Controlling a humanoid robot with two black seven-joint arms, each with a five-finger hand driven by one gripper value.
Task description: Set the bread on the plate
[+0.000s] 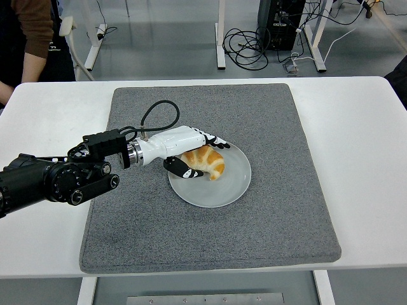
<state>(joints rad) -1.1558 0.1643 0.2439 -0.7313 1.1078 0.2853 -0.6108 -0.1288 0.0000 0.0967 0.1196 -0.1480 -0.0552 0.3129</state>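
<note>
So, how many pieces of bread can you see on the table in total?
1. A single croissant lies on the grey plate, in its left part, with the left hand open around it. No other bread shows; the hand could hide only a small piece.

No text, label, brand, number or sign can be read anywhere in view.

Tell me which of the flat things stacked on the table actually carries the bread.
The grey plate: the bread lies on it beside the left hand. The grey mat only carries the plate, and the white table the mat.
</note>
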